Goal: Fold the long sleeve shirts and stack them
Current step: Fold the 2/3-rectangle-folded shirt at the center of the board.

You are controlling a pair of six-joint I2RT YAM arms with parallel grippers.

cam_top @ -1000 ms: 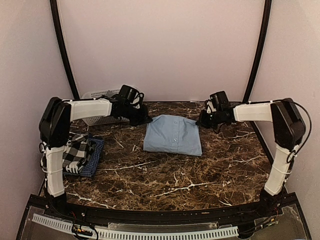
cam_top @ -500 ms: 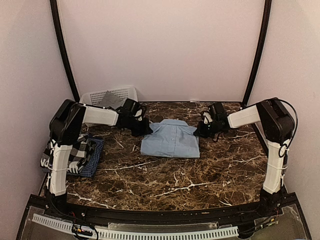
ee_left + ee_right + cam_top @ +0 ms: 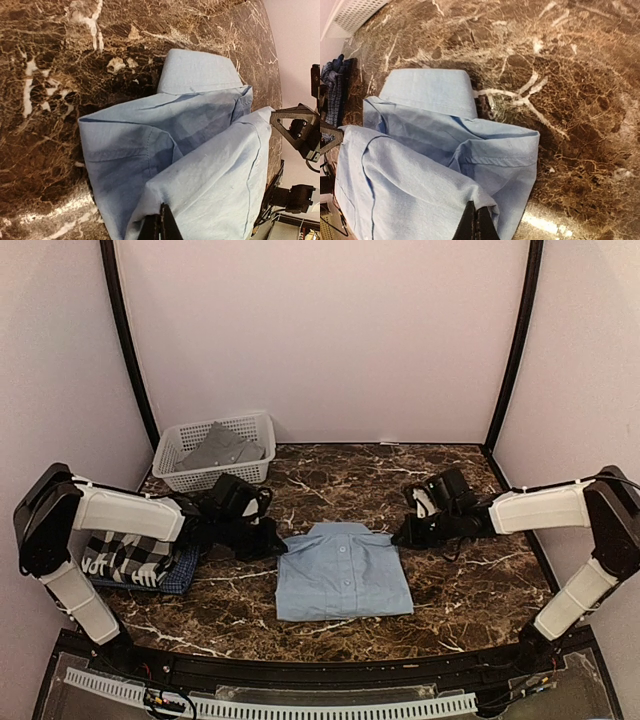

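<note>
A folded light blue long sleeve shirt [image 3: 342, 570] lies collar-away on the brown marble table [image 3: 470, 585], near the front middle. My left gripper [image 3: 273, 543] is shut on the cloth at the shirt's upper left corner. The left wrist view shows its tips [image 3: 162, 221] pinching a raised fold of the blue shirt [image 3: 200, 165]. My right gripper [image 3: 404, 535] is shut on the upper right corner, and its tips [image 3: 477, 220] pinch a fold of the same shirt [image 3: 415, 175]. A black-and-white checked shirt [image 3: 128, 553] rests on a dark blue checked one [image 3: 186, 568] at the left edge.
A white lattice basket [image 3: 190, 478] stands at the back left with a grey shirt [image 3: 226, 446] inside. Pink walls close in the table on three sides. Black frame posts rise at both back corners.
Both arms have drawn the light blue shirt from the back middle of the table toward the near edge, still pinching its two upper corners. The basket is now uncovered.
</note>
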